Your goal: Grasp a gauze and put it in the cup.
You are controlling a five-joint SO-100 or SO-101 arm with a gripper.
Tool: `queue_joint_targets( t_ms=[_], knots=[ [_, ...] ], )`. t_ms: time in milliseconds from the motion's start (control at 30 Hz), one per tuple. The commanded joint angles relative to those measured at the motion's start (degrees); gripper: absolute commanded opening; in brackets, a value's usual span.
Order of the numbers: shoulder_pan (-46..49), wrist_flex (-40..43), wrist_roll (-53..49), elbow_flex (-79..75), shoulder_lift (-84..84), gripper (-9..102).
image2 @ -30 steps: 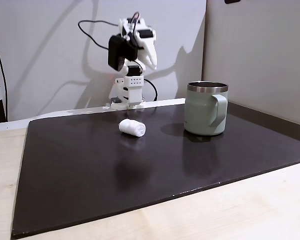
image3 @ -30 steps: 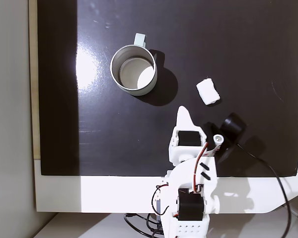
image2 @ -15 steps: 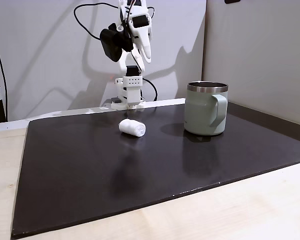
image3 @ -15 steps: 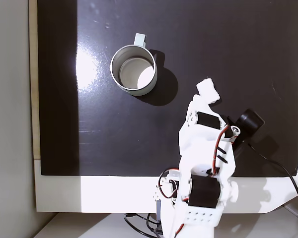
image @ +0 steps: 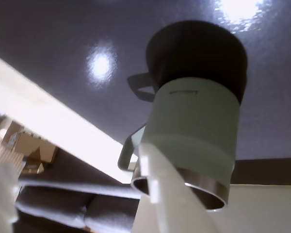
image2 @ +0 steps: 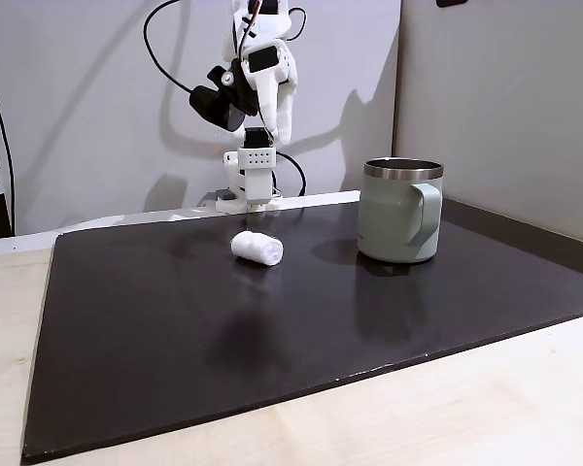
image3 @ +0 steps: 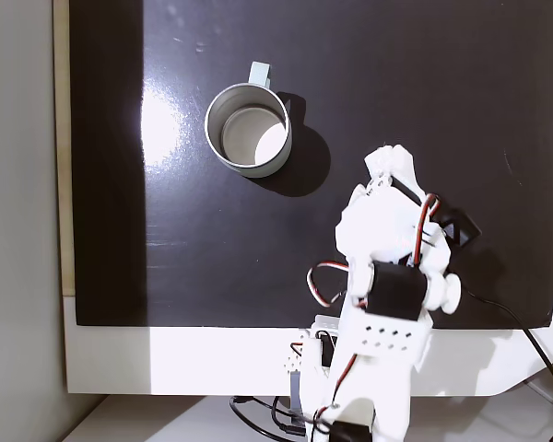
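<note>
In a fixed view from the table's near edge, the small white soft roll of gauze (image2: pixel 257 249) lay on its side on the black glossy mat (image2: pixel 175 340), left of the pale sage-green mug with a shiny steel rim (image2: pixel 400 210) and well apart from it. The white plastic arm's two-finger gripper (image2: pixel 280 126) hung high above the far edge of the mat, over the gauze, holding nothing. Its jaws were parted.

Bare dark table (image2: pixel 175 340) surrounds the gauze (image2: pixel 257 249); the cup (image2: pixel 400 210) stands well apart toward the side edge.
</note>
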Motion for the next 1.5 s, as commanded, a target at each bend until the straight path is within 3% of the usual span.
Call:
queue_joint_targets(
  t_ms=[0,267,933,1467],
  knots=[
    [0.18,0.97,1.14,-4.04,-2.64,31],
    [2.64,-0.53,0.26,-3.69,-8.70,30],
    [2.81,-19.69,-5.71,6.24,-24.96,31],
    [9.32,-26.02,-9.93,13.01,-28.83,30]
  ],
)
